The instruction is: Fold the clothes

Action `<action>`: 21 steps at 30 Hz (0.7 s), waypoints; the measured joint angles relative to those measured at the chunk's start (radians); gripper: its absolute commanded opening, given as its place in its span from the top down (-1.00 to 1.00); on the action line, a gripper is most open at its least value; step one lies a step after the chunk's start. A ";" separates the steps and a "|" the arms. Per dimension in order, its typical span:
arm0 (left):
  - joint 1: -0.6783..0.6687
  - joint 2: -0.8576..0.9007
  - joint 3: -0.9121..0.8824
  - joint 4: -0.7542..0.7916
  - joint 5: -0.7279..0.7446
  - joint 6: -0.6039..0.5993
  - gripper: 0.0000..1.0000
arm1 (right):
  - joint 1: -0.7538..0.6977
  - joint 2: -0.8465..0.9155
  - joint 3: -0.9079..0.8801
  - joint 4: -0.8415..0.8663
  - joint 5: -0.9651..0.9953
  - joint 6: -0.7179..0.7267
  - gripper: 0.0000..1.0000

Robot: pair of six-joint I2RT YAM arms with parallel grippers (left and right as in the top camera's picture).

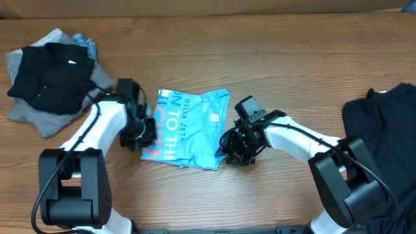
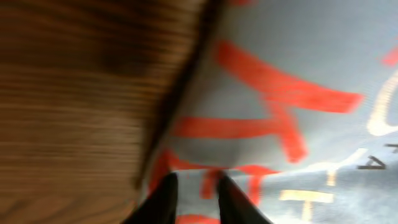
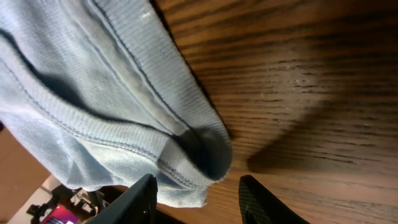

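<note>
Left jaws nearly closed at the left edge of the light blue T-shirt [image 1: 188, 130], a strip of cloth showing between the fingertips [image 2: 166, 198]; gripped or not, cannot tell. Right jaws stand apart, holding nothing, one finger [image 3: 142, 200] just beside a stitched hem at the shirt's right edge. Shirt lies rumpled mid-counter [image 1: 279, 58], pink lettering along its left side. Black and grey pile [image 1: 49, 78] far left; another black garment [image 1: 383, 117] far right.
</note>
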 measured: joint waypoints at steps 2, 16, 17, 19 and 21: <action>0.025 0.000 0.000 -0.004 0.018 0.007 0.24 | 0.000 0.000 -0.001 0.025 -0.018 0.011 0.07; 0.050 0.000 0.001 -0.003 0.166 0.112 0.24 | 0.002 0.000 -0.060 0.098 -0.045 0.089 0.06; 0.051 0.000 0.002 -0.005 0.172 0.114 0.25 | 0.002 0.000 -0.060 0.092 -0.044 0.091 -0.03; 0.057 0.000 0.008 -0.019 0.180 0.116 0.23 | -0.002 0.000 -0.059 0.077 -0.056 0.086 -0.11; 0.068 0.000 0.020 -0.031 0.188 0.122 0.19 | -0.008 0.000 -0.059 0.066 -0.066 0.079 -0.12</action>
